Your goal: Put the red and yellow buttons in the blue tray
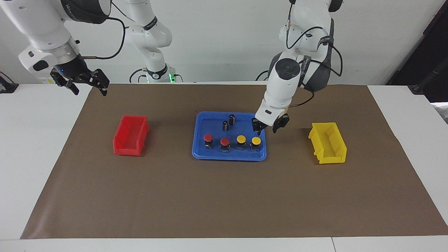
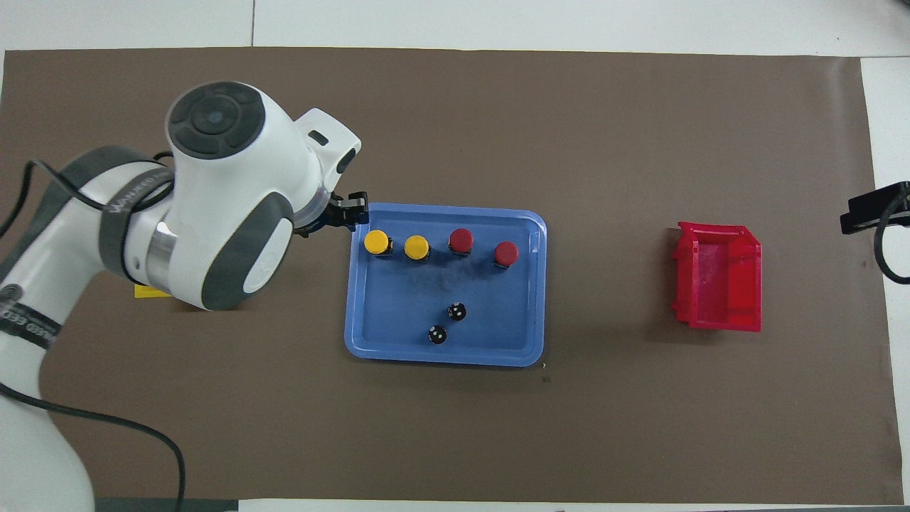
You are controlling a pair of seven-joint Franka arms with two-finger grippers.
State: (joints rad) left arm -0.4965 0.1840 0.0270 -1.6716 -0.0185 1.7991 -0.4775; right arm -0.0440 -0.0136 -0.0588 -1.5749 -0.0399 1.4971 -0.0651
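Observation:
The blue tray [image 1: 214, 126] [image 2: 498, 313] lies mid-table. In it, along the edge farther from the robots, stand two red buttons [image 1: 208, 137] [image 1: 224, 141] [image 2: 506, 252] [image 2: 461, 240] and two yellow buttons [image 1: 240, 139] [image 1: 256, 141] [image 2: 416, 247] [image 2: 376, 242] in a row. My left gripper [image 1: 266, 130] [image 2: 352, 213] hangs open and empty over the tray's corner, just above and beside the end yellow button, clear of it. My right gripper [image 1: 89, 92] waits open in the air at the right arm's end of the table.
Two small dark cylinders [image 1: 232, 119] [image 1: 225, 125] stand in the tray, nearer the robots. A red bin [image 1: 131, 134] [image 2: 718, 284] sits toward the right arm's end, a yellow bin [image 1: 328, 142] toward the left arm's end. Brown mat [image 1: 224, 196] covers the table.

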